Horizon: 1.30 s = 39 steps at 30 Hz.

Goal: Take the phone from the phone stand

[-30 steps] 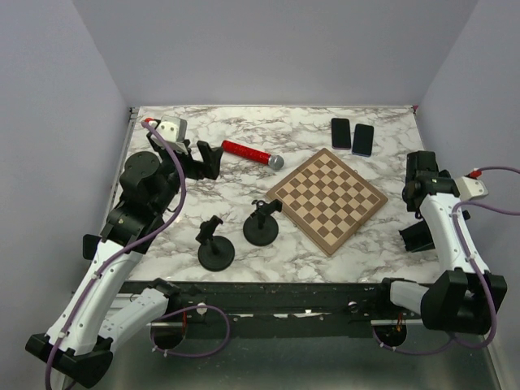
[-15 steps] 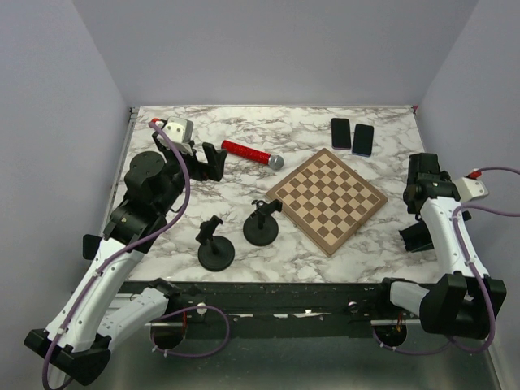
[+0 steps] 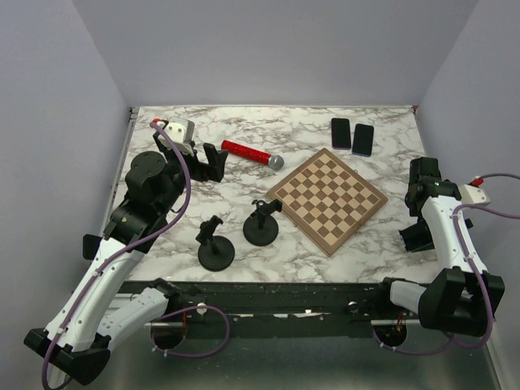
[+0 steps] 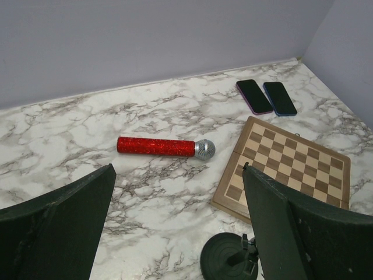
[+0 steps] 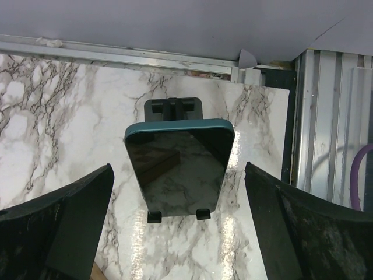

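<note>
– Marble table [image 3: 366,244], plain grey walls. Start on the right: where is the phone?

– Entry, right gripper [image 5: 178,166]: jaws spread wide, nothing held. The phone [image 5: 175,186] leans on its stand [image 5: 173,108], its lower edge on two small lips and its dark screen facing my wrist camera. It shows between my fingers [image 5: 58,227], with bare marble on either side of it. The stand sits at the table's right side, towards the near edge.

– And the left?

– Entry, left gripper [image 4: 178,175]: jaws likewise released, grasping nothing, over the far-left marble. Nearest my bases are two round stands [image 3: 215,248], close together. Beyond them lies the chessboard [image 3: 327,201], turned corner-on. Further back is a red microphone [image 3: 252,153] with a silver head, just off the board's left corner. Farthest, two flat phones [image 3: 340,132] lie side by side near the back wall.
</note>
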Available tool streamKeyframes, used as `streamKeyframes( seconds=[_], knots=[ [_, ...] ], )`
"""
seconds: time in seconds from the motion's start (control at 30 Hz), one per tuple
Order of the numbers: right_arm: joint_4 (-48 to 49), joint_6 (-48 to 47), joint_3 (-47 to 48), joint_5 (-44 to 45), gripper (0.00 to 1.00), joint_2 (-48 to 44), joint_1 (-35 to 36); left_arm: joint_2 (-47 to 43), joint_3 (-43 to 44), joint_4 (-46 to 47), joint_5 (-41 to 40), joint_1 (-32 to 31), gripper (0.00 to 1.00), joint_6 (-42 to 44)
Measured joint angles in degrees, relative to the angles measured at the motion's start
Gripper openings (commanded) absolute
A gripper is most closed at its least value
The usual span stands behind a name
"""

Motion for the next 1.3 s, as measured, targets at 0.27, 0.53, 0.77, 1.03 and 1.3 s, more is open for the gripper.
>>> streamKeyframes(
  seconds=[0.27, 0.53, 0.77, 1.03, 1.3],
  knots=[
    [-0.3, -0.1, -0.8, -0.1, 1.00, 0.0, -1.9, 0.0, 0.0, -0.2, 0.0, -0.1, 0.98, 0.0],
    [4.3, -4.3, -2.4, -2.2, 1.00, 0.3, -4.1, -0.1, 0.0, -0.3, 0.0, -0.4, 0.98, 0.0],
    [6.6, -6.4, -3.5, -4.1, 1.00, 0.3, -4.4, -0.2, 0.0, -0.3, 0.0, -0.4, 0.98, 0.0],
    [7.0, -6.3, -3.8, -5.8, 0.98, 0.9, -4.4, -0.2, 0.0, -0.3, 0.0, -0.4, 0.98, 0.0],
    [7.8, -6.3, -4.7, -6.5, 1.00, 2.2, -4.4, -0.2, 0.0, -0.3, 0.0, -0.4, 0.98, 0.0]
  ],
)
